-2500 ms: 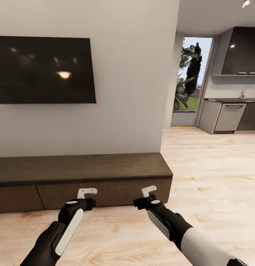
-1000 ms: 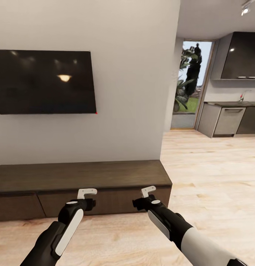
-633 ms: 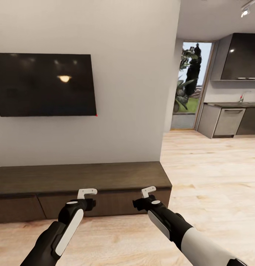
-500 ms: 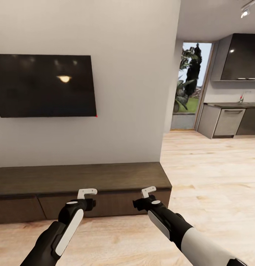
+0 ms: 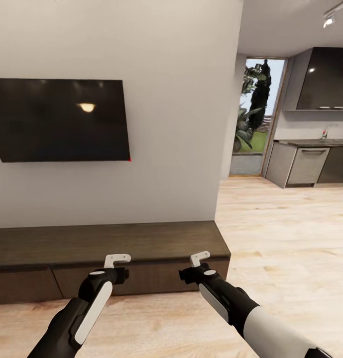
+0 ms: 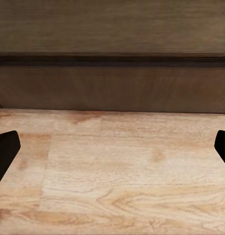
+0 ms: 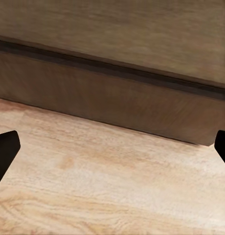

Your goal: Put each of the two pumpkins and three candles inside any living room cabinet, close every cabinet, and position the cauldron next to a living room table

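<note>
Cabinet lies dead ahead, its long axis running crosswise, both drawer fronts shut, left gripper and right gripper equally near, jaws spread, empty.

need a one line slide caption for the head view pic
Both empty hands, left and right, held open before the closed low dark cabinet under the wall-mounted TV.

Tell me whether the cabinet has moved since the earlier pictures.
No. The cabinet keeps its place under the television on the wall; both slid down the picture together, so the camera moved.
</note>
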Controlling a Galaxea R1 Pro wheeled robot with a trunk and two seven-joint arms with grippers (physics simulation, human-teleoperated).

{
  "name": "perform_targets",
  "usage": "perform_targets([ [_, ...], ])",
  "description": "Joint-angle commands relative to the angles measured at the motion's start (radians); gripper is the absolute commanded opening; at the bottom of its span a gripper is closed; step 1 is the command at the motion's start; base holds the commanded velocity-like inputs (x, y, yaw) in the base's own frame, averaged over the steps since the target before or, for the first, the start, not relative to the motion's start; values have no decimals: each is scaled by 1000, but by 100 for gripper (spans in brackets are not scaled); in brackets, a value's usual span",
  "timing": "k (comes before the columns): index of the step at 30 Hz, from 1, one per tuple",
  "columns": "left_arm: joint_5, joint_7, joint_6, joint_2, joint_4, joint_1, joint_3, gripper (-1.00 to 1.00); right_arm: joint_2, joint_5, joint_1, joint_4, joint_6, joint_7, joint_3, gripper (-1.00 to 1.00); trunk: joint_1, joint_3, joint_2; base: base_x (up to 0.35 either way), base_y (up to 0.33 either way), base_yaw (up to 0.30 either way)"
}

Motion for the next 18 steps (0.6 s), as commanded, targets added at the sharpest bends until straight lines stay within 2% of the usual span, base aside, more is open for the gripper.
perform_targets([
  [1,11,11,2,1,-1,-1,-3,100,-1,-10,-1,-1,2,-10,6,100,-4,2,7,0,0,0],
  [18,13,8,2,1,-1,-1,-3,100,0,-10,-1,-1,1,-10,7,100,-69,55,126,0,0,0],
])
